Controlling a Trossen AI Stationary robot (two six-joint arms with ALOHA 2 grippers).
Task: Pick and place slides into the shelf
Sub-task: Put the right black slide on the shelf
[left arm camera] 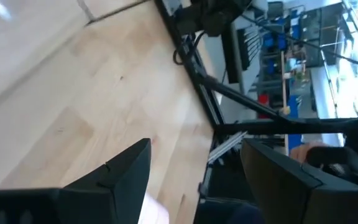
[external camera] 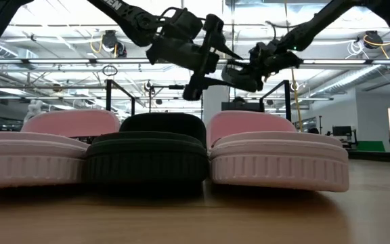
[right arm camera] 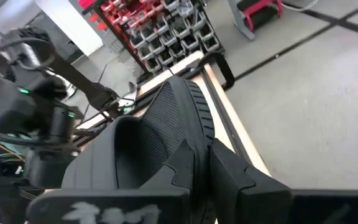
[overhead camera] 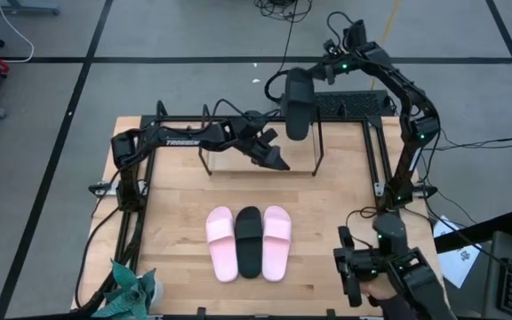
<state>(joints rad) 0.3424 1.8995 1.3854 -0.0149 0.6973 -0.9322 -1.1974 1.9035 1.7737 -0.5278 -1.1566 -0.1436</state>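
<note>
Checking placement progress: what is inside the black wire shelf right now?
No sandal rests in the thin black rod shelf where visible. The right gripper holds a black slide sandal above it, hiding part of it. The left gripper, open, hangs over its front.

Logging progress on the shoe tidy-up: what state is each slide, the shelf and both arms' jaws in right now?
Black slide in the air: clamped by the right gripper, above the shelf.
Two pink slides and second black slide: flat on the table, side by side.
Shelf: holds no slides.
Left gripper: jaws open, over the shelf.
</note>
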